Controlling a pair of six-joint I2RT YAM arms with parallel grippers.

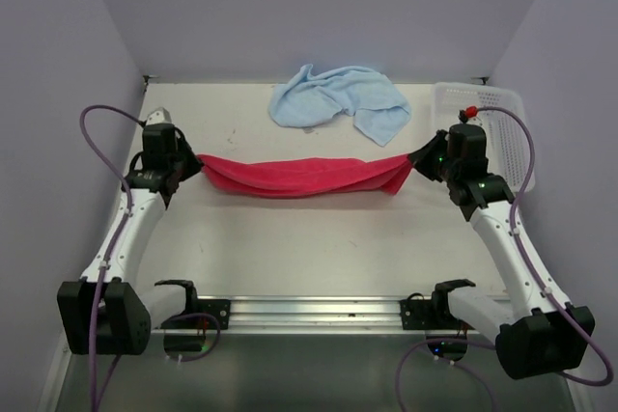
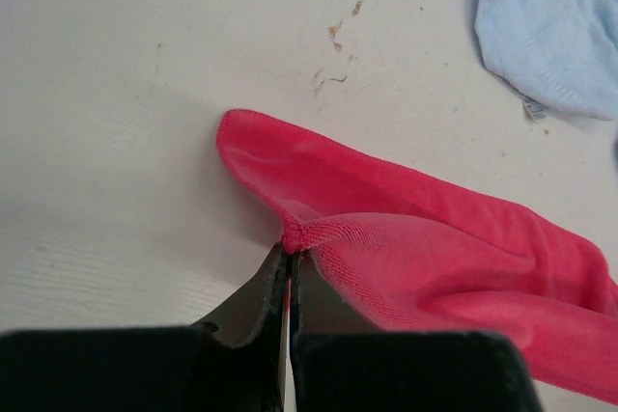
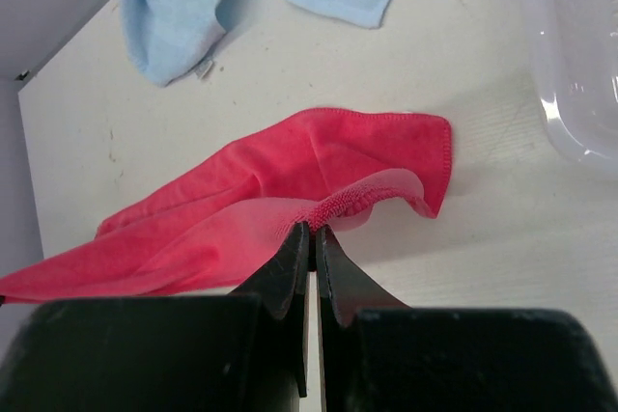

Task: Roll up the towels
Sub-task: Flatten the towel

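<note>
Left gripper (image 2: 290,256) clamps red towel (image 2: 435,238); basket (image 3: 579,55) cropped.

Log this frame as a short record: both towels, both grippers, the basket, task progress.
red towel: stretched between the two grippers, bunched lengthwise, not rolled
left gripper: shut on the red towel's left end
right gripper: shut on the red towel's right end
light blue towel: crumpled at the far side of the table, unheld, apart from the red towel
white basket: far right corner, just beyond the right gripper
progress: neither towel rolled yet
</note>
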